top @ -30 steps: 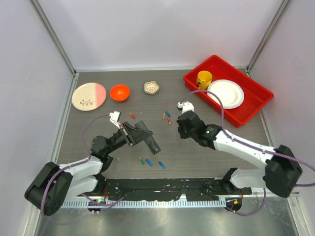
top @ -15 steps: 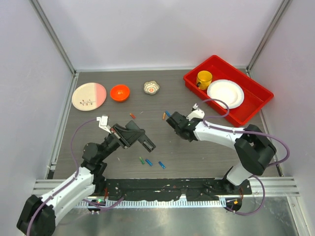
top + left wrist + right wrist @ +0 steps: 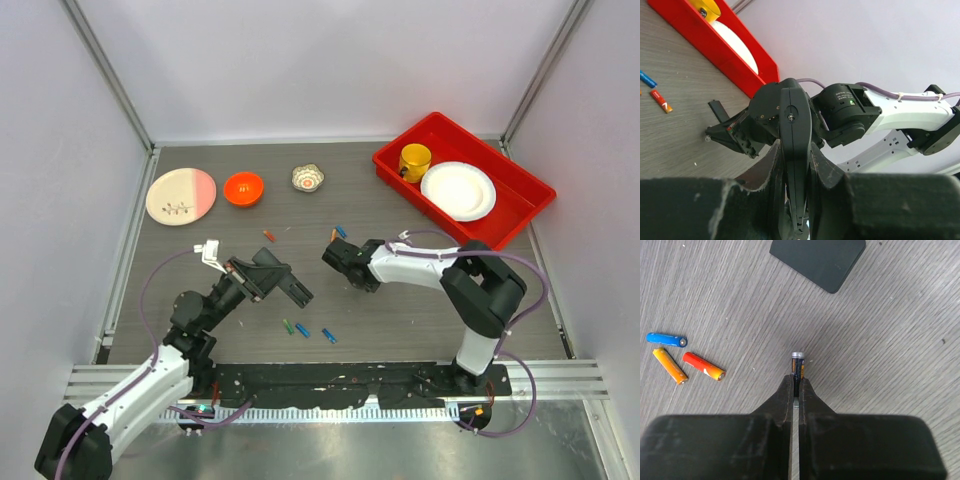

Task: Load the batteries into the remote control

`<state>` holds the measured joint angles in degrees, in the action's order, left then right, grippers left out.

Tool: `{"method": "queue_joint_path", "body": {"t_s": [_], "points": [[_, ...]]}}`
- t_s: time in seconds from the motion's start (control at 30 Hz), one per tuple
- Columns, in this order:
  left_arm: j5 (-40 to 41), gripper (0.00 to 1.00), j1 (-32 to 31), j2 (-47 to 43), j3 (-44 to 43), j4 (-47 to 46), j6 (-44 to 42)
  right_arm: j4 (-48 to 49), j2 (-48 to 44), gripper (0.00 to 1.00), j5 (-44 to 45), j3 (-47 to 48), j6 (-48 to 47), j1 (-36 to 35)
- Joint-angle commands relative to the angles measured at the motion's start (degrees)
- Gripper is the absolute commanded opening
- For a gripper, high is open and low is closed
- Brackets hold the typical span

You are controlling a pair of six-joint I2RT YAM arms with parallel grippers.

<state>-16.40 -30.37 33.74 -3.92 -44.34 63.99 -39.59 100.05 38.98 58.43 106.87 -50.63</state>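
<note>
Two containers logged: red tray [image 3: 522, 214] holding white plate [image 3: 458, 190] and yellow cup [image 3: 414, 160]; pink-and-cream plate [image 3: 190, 190] with printed grey sprig [image 3: 178, 209], empty. Remote control [image 3: 794, 125] clamped in left gripper [image 3: 796, 166], raised off table [image 3: 400, 320]. Right gripper [image 3: 796, 386] closed on dark battery [image 3: 798, 365], only its tip exposed. Loose batteries [image 3: 303, 329] scattered on table. Flat black piece [image 3: 817, 257] cut off by top edge of right wrist view.

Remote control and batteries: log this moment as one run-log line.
left tool: shut on remote control | right tool: shut on battery | loose batteries: on table | loading: not yet done
</note>
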Motion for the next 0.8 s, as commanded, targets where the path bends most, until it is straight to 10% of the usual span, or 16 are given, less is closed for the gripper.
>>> {"method": "queue_joint_path", "body": {"t_s": [0.0, 0.53, 0.77], "points": [[1.2, 0.0, -0.3, 0.3, -0.2, -1.9, -0.8, -6.0, 1.9, 0.01, 4.2, 5.3, 5.1, -0.2], [1.7, 0.0, -0.2, 1.6, 1.5, -3.7, 1.5, -6.0, 2.4, 0.36, 3.4, 6.7, -2.1, -0.9], [0.8, 0.0, -0.2, 1.7, 1.2, -3.8, 1.4, -0.2, -6.9, 0.61, 7.3, 5.6, -28.6, -1.6]]}}
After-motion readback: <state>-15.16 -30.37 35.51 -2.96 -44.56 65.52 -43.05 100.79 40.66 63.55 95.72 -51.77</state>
